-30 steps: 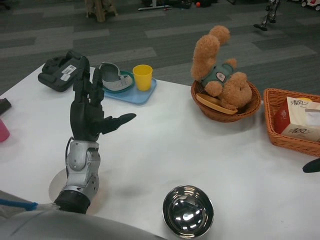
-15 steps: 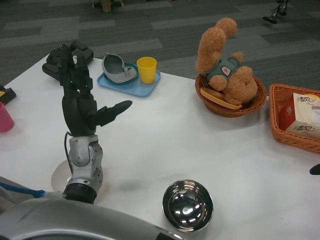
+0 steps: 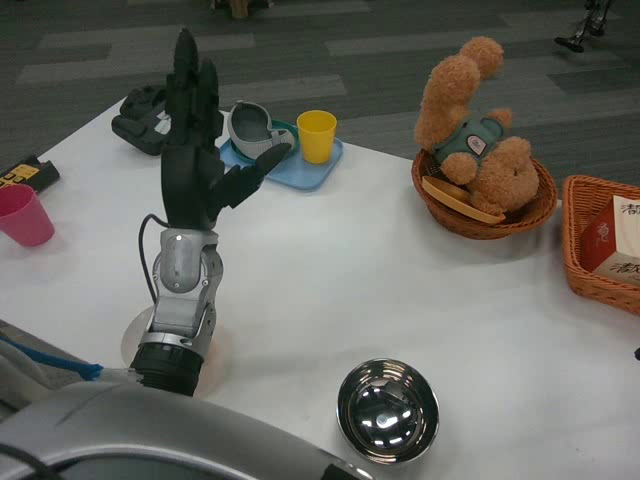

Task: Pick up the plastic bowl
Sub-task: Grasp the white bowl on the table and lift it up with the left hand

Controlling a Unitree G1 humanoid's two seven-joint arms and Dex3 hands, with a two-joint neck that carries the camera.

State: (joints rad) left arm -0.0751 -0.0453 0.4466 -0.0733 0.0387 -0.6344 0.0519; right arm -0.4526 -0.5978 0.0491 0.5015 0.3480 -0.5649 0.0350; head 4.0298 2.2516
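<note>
A steel bowl [image 3: 388,411] sits nearest, at the front edge of the white table [image 3: 400,270], shiny and empty, touching nothing. To its left the left forearm [image 3: 180,315] rises from the near edge, with a pale disc [image 3: 135,345] on the table just behind its base. The left hand [image 3: 195,160] stands upright above the table, fingers straight and close together, thumb pointing right; it holds nothing and touches nothing. The right hand is out of view.

At the far left edge stands a pink cup [image 3: 27,214], with a small black and yellow object [image 3: 25,175] just behind it. Beyond the hand lies a blue tray [image 3: 290,165] that carries the plastic bowl [image 3: 250,127], grey and tilted on a teal rim, and beside it to the right an upright yellow cup [image 3: 317,136]. The hand's thumb tip appears in front of the tray's near edge, but it is raised and apart from the bowl. Left of the tray, a black device [image 3: 145,118] rests near the table's far corner.

To the right, a round wicker basket [image 3: 485,205] holds a brown teddy bear [image 3: 470,130] in a green shirt, lying over a tan plate [image 3: 460,199]. At the right edge a square wicker basket [image 3: 590,250] holds a red and white box [image 3: 615,240].

Beyond the table, grey carpet [image 3: 380,60] in lighter and darker bands covers the floor.
</note>
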